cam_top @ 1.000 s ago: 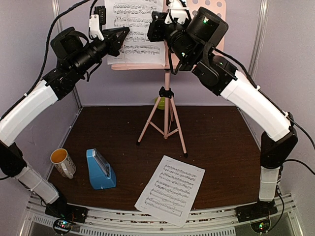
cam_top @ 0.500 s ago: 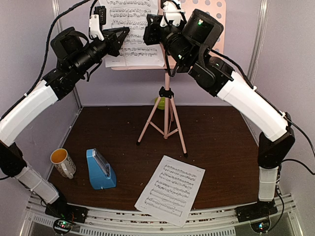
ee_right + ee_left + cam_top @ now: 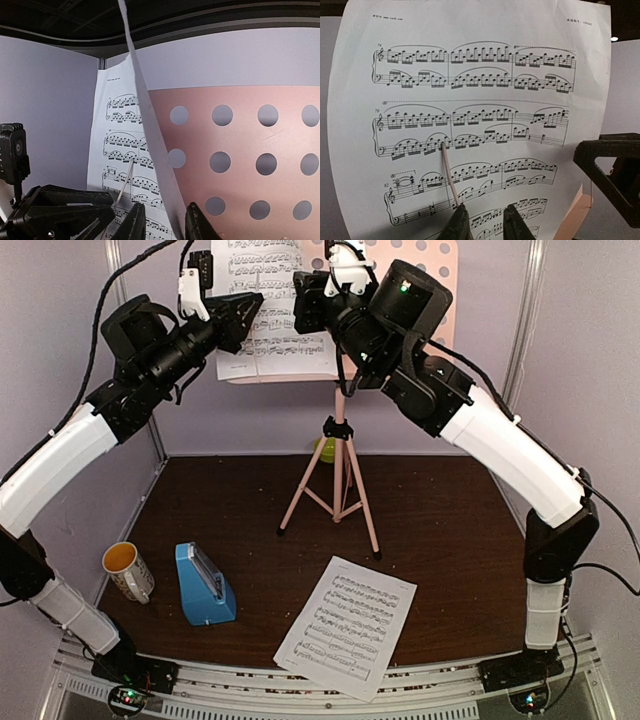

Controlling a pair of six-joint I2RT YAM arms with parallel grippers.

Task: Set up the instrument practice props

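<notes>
The pink music stand (image 3: 338, 480) rises at the back centre, and one sheet-music page (image 3: 268, 310) leans on the left half of its perforated desk (image 3: 240, 140). My left gripper (image 3: 252, 308) is at the page's lower left. Its fingers (image 3: 460, 225) are slightly apart in front of the print, open, with nothing between them (image 3: 485, 222). My right gripper (image 3: 165, 222) is open too, and the page's right edge (image 3: 150, 130) runs loose between its fingers. A second sheet (image 3: 345, 625) lies on the table at the front. The blue metronome (image 3: 205, 585) stands front left.
A cream mug (image 3: 128, 570) stands left of the metronome. A lime-green bowl (image 3: 325, 448) peeks from behind the stand's post. A thin pale rod (image 3: 447, 170) lies across the page. Grey walls close in the back and both sides.
Both grippers have parted their jaws and let go of the page, which now rests on the desk. The right arm has shifted slightly left and down.
</notes>
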